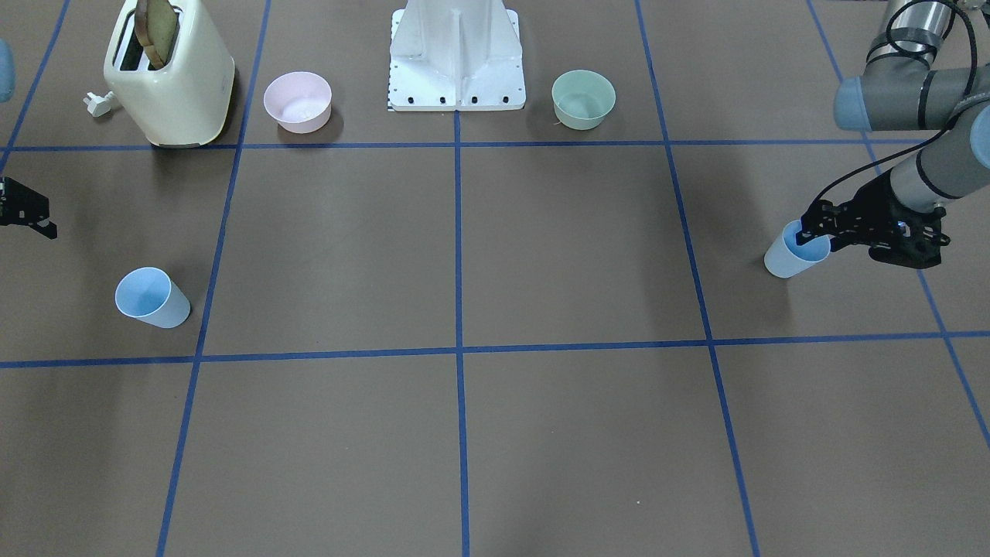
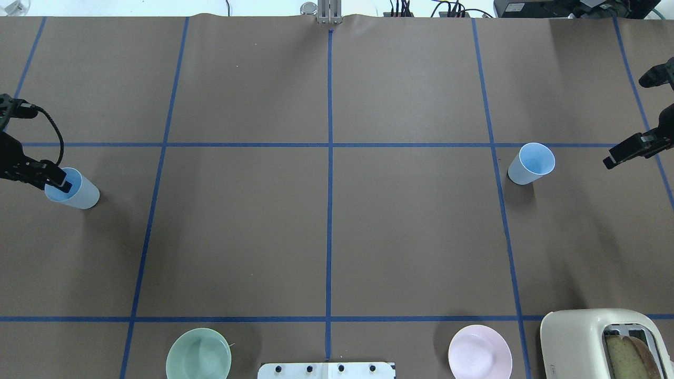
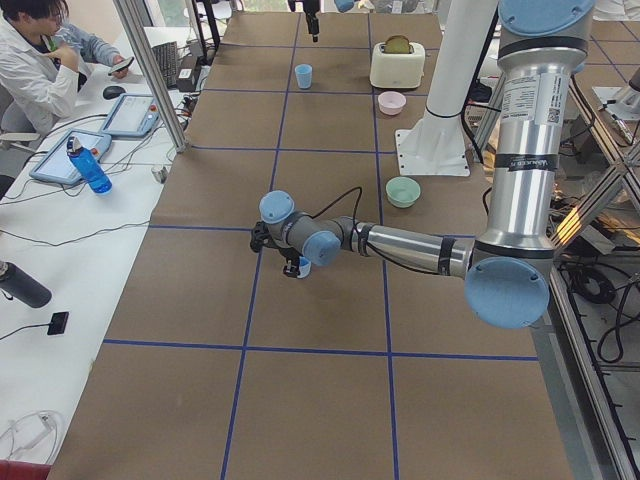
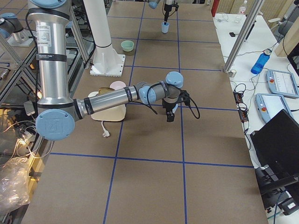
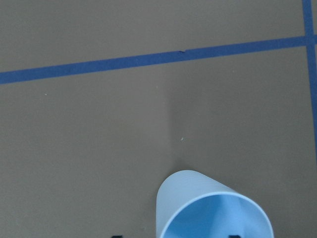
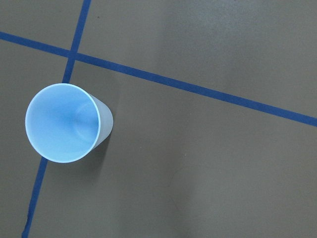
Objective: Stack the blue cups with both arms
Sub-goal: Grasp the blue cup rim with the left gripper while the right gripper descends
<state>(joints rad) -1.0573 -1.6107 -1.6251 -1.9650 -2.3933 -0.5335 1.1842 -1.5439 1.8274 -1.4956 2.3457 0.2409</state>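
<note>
One blue cup (image 2: 79, 196) stands upright at the table's left side; it also shows in the front view (image 1: 785, 261) and the left wrist view (image 5: 198, 198). My left gripper (image 2: 58, 185) is open at its rim, one finger inside the cup and one outside, as also seen in the front view (image 1: 810, 232). The second blue cup (image 2: 531, 163) stands upright on the right and shows in the front view (image 1: 152, 298) and the right wrist view (image 6: 64, 124). My right gripper (image 2: 611, 160) hovers apart from it, toward the table's edge, empty and apparently open.
A cream toaster (image 2: 595, 337) with toast stands near the robot's right. A pink bowl (image 2: 479, 358) and a mint-green bowl (image 2: 198, 359) flank the white pedestal (image 1: 456, 54). An operator (image 3: 40, 60) sits beside the table.
</note>
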